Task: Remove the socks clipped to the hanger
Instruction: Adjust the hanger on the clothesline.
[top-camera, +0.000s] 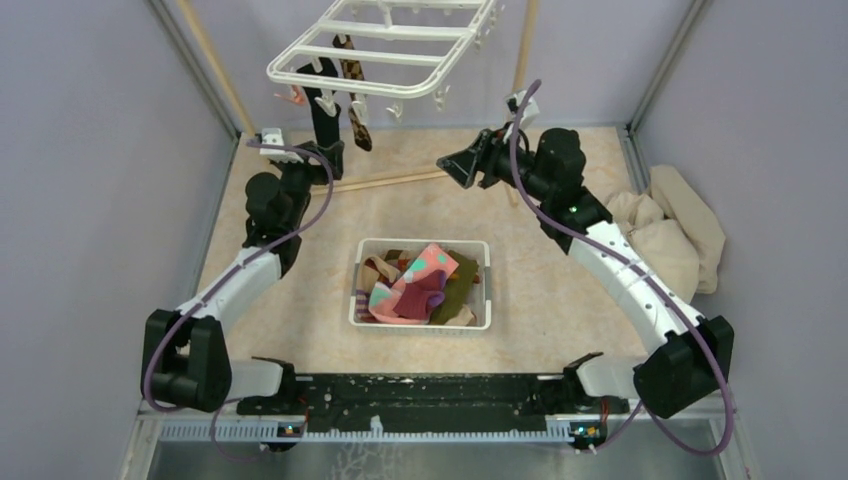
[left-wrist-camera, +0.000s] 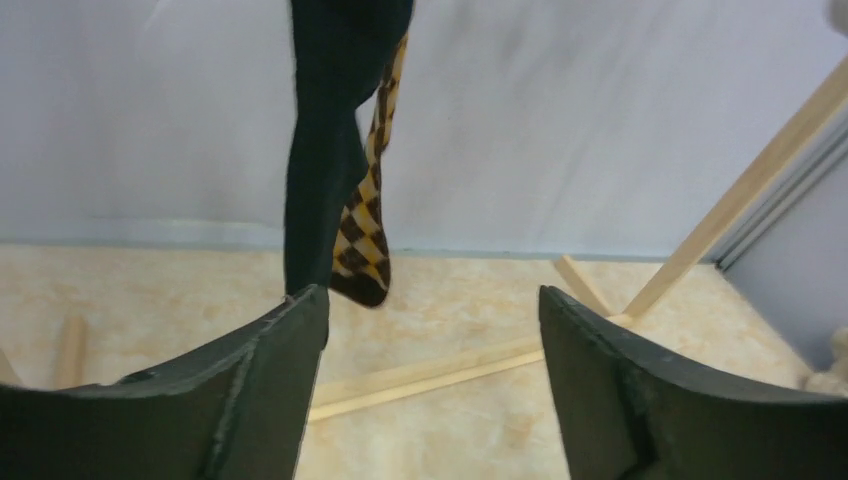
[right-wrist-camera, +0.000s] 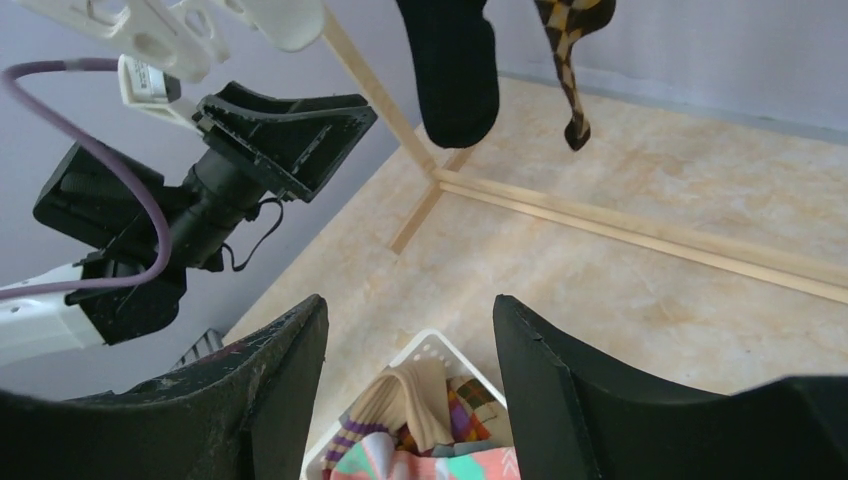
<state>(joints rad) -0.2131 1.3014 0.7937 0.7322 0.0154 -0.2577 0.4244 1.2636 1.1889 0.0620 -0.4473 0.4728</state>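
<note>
The white drying hanger (top-camera: 350, 84) hangs above the far side of the desk (top-camera: 560, 290), inside a wooden pole rack (top-camera: 390, 181). Two socks are clipped to its near-left part and dangle side by side: a black sock (left-wrist-camera: 325, 150) and a brown argyle sock (left-wrist-camera: 365, 230), the argyle one just behind and to the right of the black one in the left wrist view. A small pink piece (top-camera: 292, 97) also hangs at the hanger's left front corner, too small to identify.

The left tool (left-wrist-camera: 430, 300) is raised below the black sock with its fingers set wide and nothing between them. The sock's lower end sits just beyond the left finger; whether they touch cannot be told. The right tool (right-wrist-camera: 410, 305) is held up to the right of the hanging socks, well apart from them, fingers also spread and empty.

At mid-desk a white slotted basket (top-camera: 422, 325) holds loose socks, among them a pink sock with mint patches (top-camera: 425, 275) and an olive one (top-camera: 460, 285). A beige cloth heap (top-camera: 670, 235) lies at the desk's right edge.
</note>
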